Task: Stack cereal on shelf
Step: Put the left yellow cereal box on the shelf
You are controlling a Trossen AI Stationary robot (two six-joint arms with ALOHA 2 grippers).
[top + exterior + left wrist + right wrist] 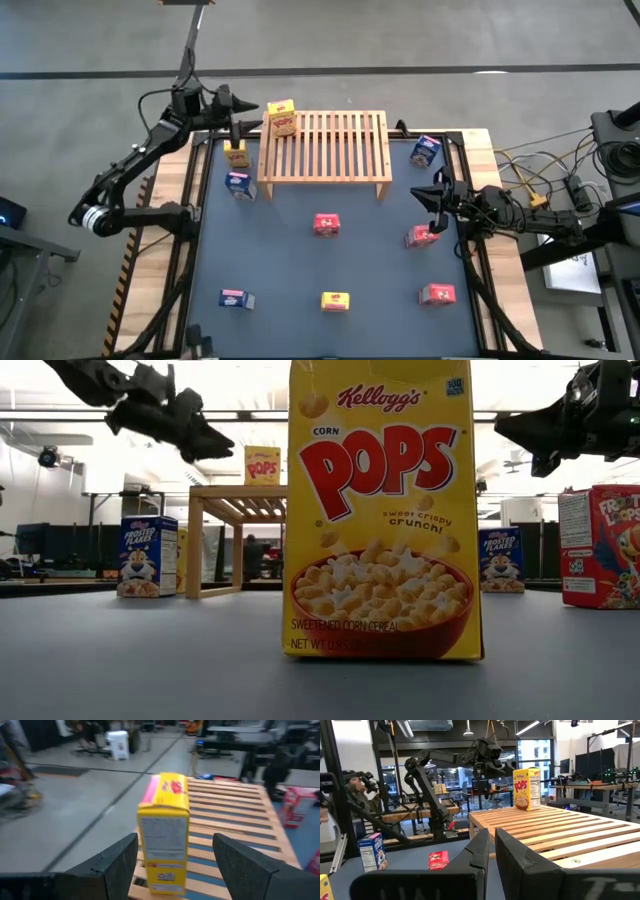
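The light-wood slatted shelf (325, 145) stands at the table's far middle. One yellow cereal box (282, 118) stands upright on the shelf's far-left corner; it also shows in the left wrist view (164, 835). My left gripper (248, 106) is open just left of that box, its fingers (120, 865) short of the box and on either side of it, touching nothing. My right gripper (432, 195) is shut and empty, above the table by the shelf's near-right leg. The other boxes stand on the dark mat.
On the mat: a yellow box (237, 155) and a blue box (238, 184) left of the shelf, a blue box (426, 150) right of it, red boxes (326, 224) (421, 236) (438, 294), a yellow box (335, 300) and a blue box (234, 298) near the front.
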